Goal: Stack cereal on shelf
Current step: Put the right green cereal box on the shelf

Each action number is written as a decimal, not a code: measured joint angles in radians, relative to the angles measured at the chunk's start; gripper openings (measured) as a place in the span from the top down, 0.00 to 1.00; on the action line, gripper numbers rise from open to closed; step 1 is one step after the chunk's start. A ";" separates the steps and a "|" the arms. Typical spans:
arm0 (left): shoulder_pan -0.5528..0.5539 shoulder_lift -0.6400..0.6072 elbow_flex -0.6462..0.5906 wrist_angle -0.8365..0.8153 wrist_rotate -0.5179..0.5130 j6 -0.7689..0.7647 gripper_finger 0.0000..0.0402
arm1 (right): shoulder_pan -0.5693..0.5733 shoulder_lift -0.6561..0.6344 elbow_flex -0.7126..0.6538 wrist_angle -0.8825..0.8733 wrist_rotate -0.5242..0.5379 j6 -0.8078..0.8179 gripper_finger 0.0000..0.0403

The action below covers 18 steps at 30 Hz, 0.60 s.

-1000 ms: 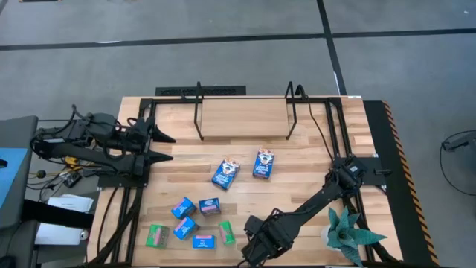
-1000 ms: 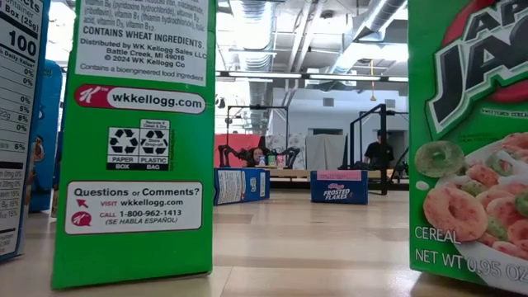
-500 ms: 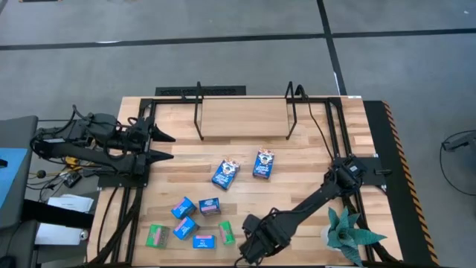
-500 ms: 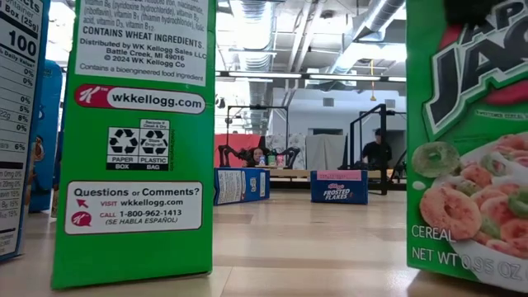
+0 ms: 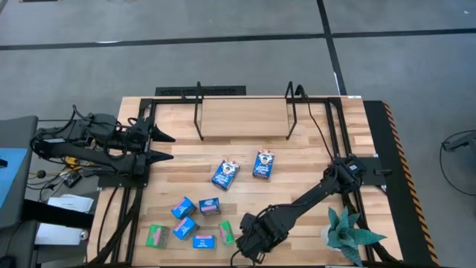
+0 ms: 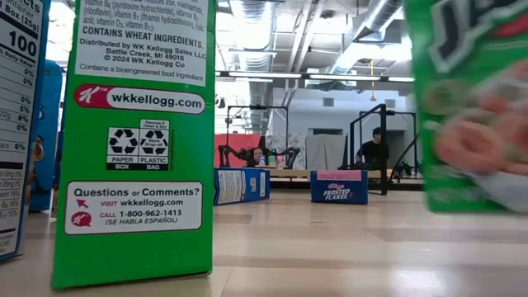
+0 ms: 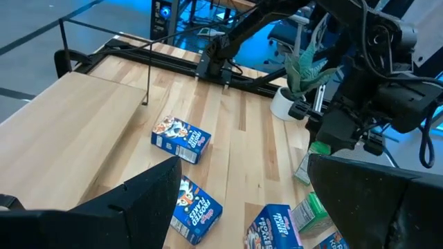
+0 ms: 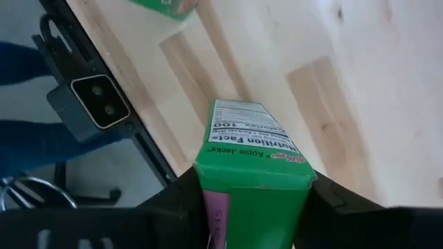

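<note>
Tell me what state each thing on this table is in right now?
Right gripper: shut on a green cereal box, lifted off the table.
Left gripper: open, empty, waiting at the table's left side.
Shelf: bare, no boxes on it.
Two dark blue boxes: lying flat mid-table.
Other small boxes: scattered near the front edge.

The table (image 5: 312,160) is pale wood in light and slightly darker strips, with yellow-and-black hazard stripes along its right edge. The shelf (image 5: 243,117) is the same light wood between thin black wire uprights. Both arms are black. The cereal box (image 8: 252,187) between the dark fingers is bright green with a white nutrition panel and a pink strip. Another green box (image 6: 136,140) carries white labels and a red band. Two dark blue boxes (image 5: 225,173) have pink-and-white picture fronts. The plant (image 5: 349,232) is teal-green.
</note>
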 joint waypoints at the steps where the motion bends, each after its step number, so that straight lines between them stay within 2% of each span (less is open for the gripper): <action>1: 0.000 0.000 0.000 0.000 0.000 0.000 0.24 | -0.011 0.001 0.016 -0.022 0.000 -0.038 0.59; 7: 0.000 0.000 0.000 0.000 0.000 0.000 0.24 | -0.118 0.000 0.114 -0.225 0.012 -0.292 0.59; 12: 0.000 0.000 0.000 0.000 0.000 -0.001 0.24 | -0.238 -0.011 0.157 -0.225 0.071 -0.491 0.59; 18: 0.000 -0.001 0.000 0.000 -0.001 -0.001 0.24 | -0.395 -0.026 0.160 -0.232 0.107 -0.653 0.59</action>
